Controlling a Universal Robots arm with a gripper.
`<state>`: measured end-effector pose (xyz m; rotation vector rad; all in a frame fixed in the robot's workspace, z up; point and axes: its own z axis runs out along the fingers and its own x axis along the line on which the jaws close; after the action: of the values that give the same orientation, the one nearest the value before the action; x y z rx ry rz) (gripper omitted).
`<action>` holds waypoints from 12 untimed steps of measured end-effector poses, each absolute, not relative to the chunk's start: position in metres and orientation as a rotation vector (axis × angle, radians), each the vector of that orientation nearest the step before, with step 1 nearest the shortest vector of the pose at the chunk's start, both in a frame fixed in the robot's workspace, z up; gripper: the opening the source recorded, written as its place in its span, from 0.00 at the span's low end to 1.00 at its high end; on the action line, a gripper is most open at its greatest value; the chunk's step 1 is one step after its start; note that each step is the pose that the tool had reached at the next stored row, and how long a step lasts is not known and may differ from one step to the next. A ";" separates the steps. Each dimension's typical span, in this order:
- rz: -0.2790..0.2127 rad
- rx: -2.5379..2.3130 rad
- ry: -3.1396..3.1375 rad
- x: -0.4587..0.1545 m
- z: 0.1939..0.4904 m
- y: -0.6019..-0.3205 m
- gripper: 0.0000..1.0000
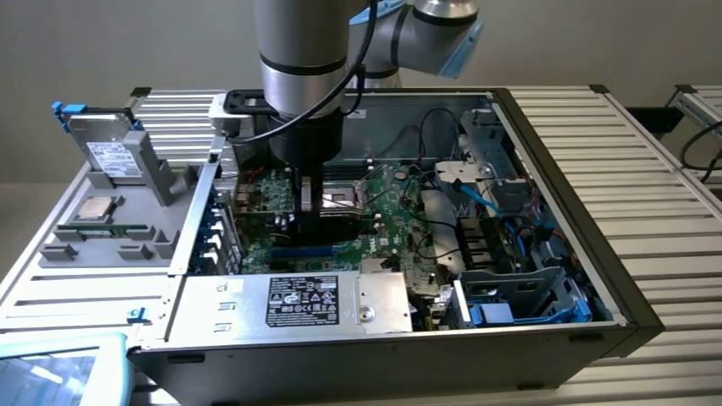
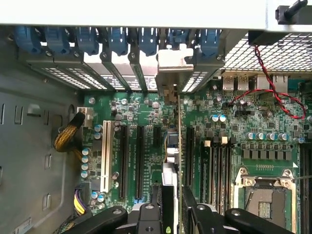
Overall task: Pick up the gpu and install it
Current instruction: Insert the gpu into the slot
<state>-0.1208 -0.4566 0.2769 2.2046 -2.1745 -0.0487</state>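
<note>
The gpu (image 2: 171, 146) shows edge-on in the wrist view: a thin green board with its silver end bracket (image 2: 173, 63) up against the case's rear slot openings. My gripper (image 2: 171, 207) is shut on it, one black finger (image 2: 155, 209) on each side of the card. The card hangs upright over the motherboard's long black expansion slots (image 2: 138, 156), between two of them; I cannot tell whether its edge touches a slot. In the exterior view the gripper (image 1: 307, 211) is lowered into the open computer case (image 1: 587, 220), over the green motherboard, with the gpu (image 1: 303, 193) between its fingers.
Blue slot latches (image 2: 112, 39) line the rear wall. The open CPU socket (image 2: 265, 197) lies beside the card, with red-black wires (image 2: 273, 92) and a yellow cable bundle (image 2: 66, 136) nearby. Outside the case, a grey tray (image 1: 101, 245) holds a hard drive (image 1: 113, 156) and a CPU chip (image 1: 96, 207).
</note>
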 end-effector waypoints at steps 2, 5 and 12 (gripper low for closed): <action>-0.048 2.205 -2.175 -0.121 0.277 -0.457 0.28; -0.038 2.209 -2.180 -0.122 0.275 -0.457 0.28; -0.033 2.212 -2.182 -0.126 0.273 -0.456 0.28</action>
<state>-0.1256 -0.4564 0.2734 2.2116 -2.1819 -0.0334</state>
